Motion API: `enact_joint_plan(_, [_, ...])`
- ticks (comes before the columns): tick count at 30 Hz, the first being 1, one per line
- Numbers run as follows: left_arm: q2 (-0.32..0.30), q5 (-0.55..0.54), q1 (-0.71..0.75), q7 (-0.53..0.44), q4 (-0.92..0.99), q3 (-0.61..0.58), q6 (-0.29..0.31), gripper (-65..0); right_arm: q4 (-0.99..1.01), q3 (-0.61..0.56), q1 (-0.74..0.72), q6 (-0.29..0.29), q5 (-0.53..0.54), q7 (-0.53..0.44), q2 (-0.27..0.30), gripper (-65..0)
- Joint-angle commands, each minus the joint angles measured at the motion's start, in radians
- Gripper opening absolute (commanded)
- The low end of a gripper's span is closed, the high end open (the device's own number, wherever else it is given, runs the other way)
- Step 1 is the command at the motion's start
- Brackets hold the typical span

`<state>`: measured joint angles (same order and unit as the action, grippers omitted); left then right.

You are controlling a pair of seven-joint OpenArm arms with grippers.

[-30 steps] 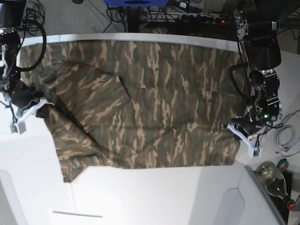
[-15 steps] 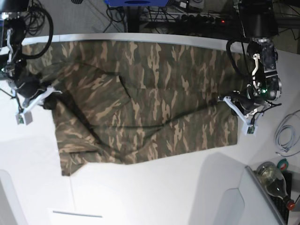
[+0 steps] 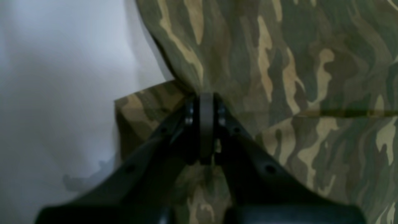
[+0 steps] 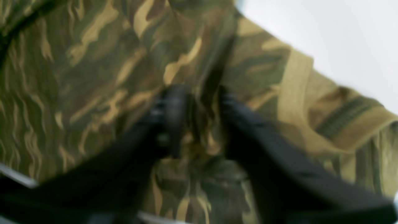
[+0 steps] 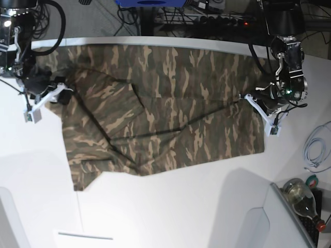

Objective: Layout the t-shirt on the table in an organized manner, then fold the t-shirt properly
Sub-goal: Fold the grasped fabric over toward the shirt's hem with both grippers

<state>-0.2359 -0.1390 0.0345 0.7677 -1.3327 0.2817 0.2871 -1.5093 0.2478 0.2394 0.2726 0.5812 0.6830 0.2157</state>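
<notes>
The t-shirt (image 5: 160,108), in olive, brown and tan camouflage, lies spread across the far half of the white table (image 5: 170,212), its long axis running side to side in the base view. A raised crease crosses the cloth toward the base view's right edge, and the lower corner at that view's left is folded and uneven. The tan ribbed neckband (image 4: 295,81) shows in the right wrist view, beside the table's bare surface.

The left claw (image 3: 206,124) (on the base view's right) is closed tight on a pinch of the t-shirt's edge, the cloth bunching and rising into its tips. The right claw (image 4: 199,121) (on the base view's left) stands partly open over the cloth near the neckband, a fold of fabric lying between its fingers (image 4: 174,118); the blur hides whether they grip it.

Beyond the table: a coiled white cable (image 5: 314,152) and a glass bottle (image 5: 302,199) at the base view's right, dark cables (image 5: 207,18) along the far side.
</notes>
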Motion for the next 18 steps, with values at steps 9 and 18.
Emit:
enact_joint_plan(9, [-0.015,-0.001,-0.012,-0.017,-0.02,0.004,-0.002,-65.0,0.054,0.078,-0.259,0.004,-0.011,0.033,-0.009,-18.3])
enact_joint_plan(18, [-0.015,-0.001,-0.014,-0.017,-0.023,0.004,-0.002,-65.0,0.513,0.018,-0.53,0.011,-0.215,0.028,-0.009,-18.2])
